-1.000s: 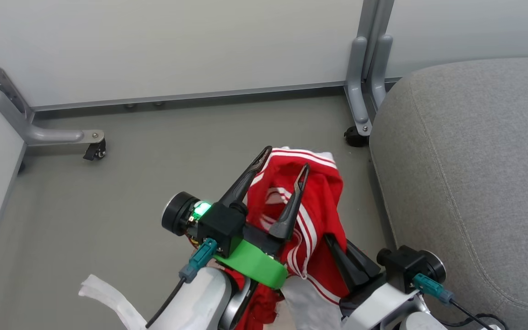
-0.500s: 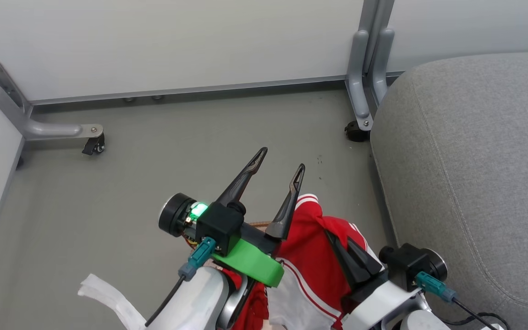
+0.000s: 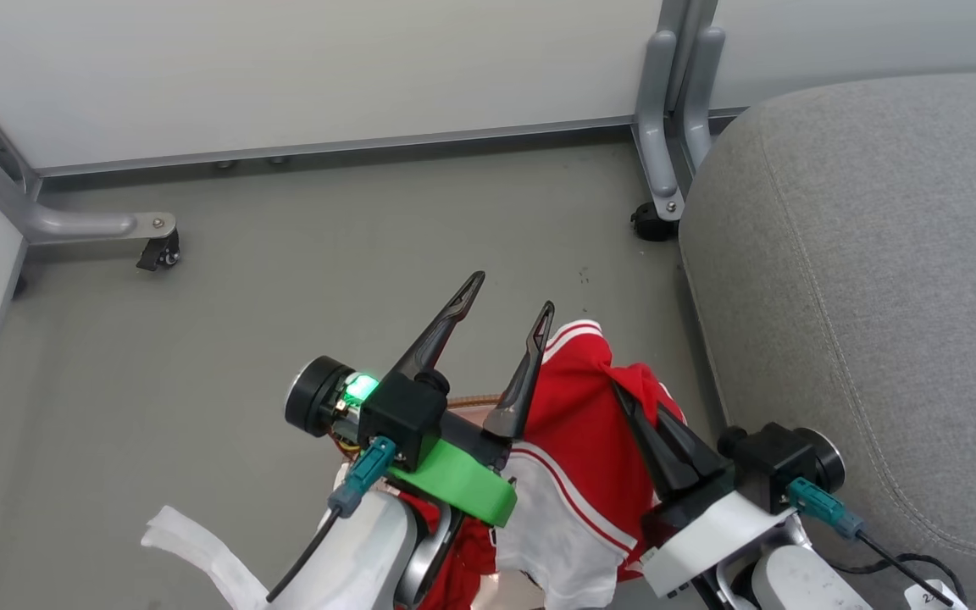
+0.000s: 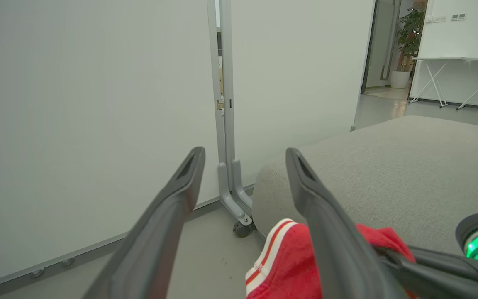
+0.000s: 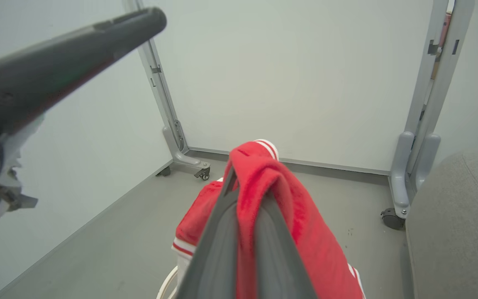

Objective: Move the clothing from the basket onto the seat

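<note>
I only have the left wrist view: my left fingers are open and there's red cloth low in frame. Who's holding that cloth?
Observer: The right gripper. Its wrist view shows it shut on the clothing, which drapes over both fingers.
Operator: Is the basket nearby?
Observer: Yes. The head view shows a strip of the basket, its brown rim, just left of the cloth.
Operator: Is the cloth over the seat yet?
Observer: No. In the head view it hangs to the left of the seat, short of the cushion's edge.
</note>
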Robot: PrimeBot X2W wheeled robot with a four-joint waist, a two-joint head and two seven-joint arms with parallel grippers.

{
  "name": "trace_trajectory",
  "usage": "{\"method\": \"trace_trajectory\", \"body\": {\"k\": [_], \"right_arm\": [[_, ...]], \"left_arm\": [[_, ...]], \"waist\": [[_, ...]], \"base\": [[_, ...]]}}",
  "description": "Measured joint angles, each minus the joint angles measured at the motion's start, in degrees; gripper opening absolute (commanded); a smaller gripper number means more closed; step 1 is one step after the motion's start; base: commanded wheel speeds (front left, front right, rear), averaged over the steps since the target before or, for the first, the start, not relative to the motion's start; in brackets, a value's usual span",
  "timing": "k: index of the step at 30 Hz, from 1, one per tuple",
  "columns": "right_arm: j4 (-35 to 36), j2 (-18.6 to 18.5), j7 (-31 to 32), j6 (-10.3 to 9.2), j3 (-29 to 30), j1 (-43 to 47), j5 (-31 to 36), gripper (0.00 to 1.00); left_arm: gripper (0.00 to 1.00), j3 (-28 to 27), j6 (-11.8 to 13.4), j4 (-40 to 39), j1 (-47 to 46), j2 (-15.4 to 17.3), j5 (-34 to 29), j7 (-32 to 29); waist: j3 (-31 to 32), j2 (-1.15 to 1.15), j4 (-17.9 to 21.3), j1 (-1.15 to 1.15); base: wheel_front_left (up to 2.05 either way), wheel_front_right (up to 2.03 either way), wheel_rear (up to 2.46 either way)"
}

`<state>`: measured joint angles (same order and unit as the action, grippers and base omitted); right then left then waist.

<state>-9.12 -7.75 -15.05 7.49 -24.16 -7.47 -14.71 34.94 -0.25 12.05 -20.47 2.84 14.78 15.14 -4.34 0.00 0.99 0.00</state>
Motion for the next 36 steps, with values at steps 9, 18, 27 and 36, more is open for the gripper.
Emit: {"method": "trace_trajectory", "body": {"k": [9,18,27,36], "right_arm": [[3.44,0.25,0.00,0.00,4.42,-1.83,1.53,0.00],[8.40,0.16,0.00,0.00,8.43,-1.72,3.75,0.00],[12.41,0.27,0.00,0.00,12.22,2.75,4.41,0.00],[13.76,1.66,0.00,0.00,13.72,4.25,4.79,0.00]], "left_arm": [[1.00,-3.59,-0.11,1.63,2.42,0.99,-0.96,0.03],[1.00,-6.59,-1.77,0.27,6.17,2.04,-4.23,0.03],[1.00,-8.79,-3.91,-4.31,10.01,3.39,-7.58,0.02],[1.00,-8.31,-5.31,-4.33,10.63,3.53,-9.65,0.02]], "waist": [[-2.14,0.00,3.54,0.00],[-5.10,0.00,8.92,0.00],[-8.09,0.00,15.91,0.00],[-11.54,0.00,19.75,0.00]], "base": [[0.00,0.00,0.00],[0.00,0.00,0.00],[0.00,0.00,0.00],[0.00,0.00,0.00]]}}
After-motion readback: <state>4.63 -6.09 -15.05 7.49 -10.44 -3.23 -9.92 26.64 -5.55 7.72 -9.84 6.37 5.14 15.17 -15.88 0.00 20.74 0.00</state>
